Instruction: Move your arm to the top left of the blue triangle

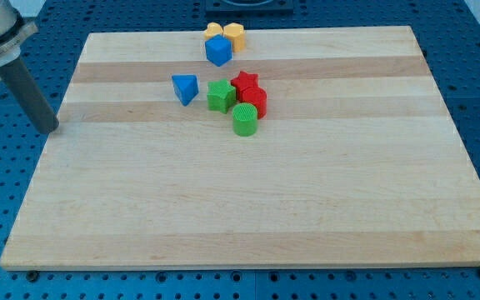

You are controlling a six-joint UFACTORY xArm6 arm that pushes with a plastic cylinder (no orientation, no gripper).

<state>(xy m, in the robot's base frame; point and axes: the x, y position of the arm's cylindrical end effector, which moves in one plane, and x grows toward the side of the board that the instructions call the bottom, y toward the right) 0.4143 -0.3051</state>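
Observation:
The blue triangle (186,87) lies on the wooden board (248,200), left of a cluster of blocks near the view's top centre. My tip (50,130) is at the board's left edge, well to the left of and a little below the blue triangle, apart from every block. The dark rod rises from it toward the view's top left corner.
Right of the triangle sit a green star (220,95), a red star (245,82), a red cylinder (254,102) and a green cylinder (245,120). Near the top edge are a blue cube (218,51), an orange block (213,32) and a yellow hexagon (235,35).

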